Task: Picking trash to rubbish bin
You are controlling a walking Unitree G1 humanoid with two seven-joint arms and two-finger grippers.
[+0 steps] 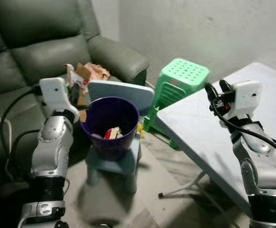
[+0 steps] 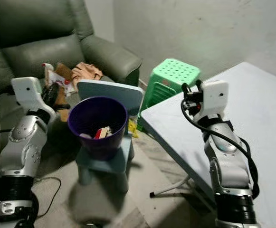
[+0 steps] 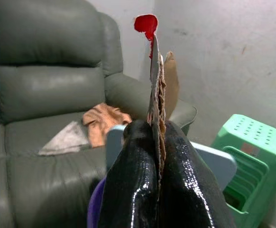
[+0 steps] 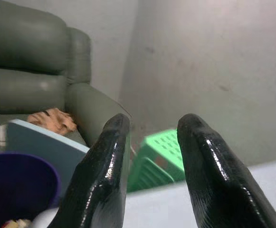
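A purple rubbish bin (image 1: 110,124) stands on a small blue chair (image 1: 123,93) in front of me, with a few scraps (image 1: 111,134) at its bottom. My left gripper (image 1: 74,92) is raised just left of the bin's rim. It is shut on a flat piece of cardboard trash (image 3: 157,80) with a red and white wrapper end (image 1: 71,72). My right gripper (image 1: 217,90) is held up open over the grey table (image 1: 209,137), nothing between its fingers (image 4: 107,156).
A grey-green sofa (image 1: 38,52) stands behind the bin, with an orange cloth (image 1: 99,71) on its seat. A green plastic stool (image 1: 180,78) sits between chair and table. Cables (image 1: 7,123) trail on the left. A table leg (image 1: 183,189) reaches onto the floor.
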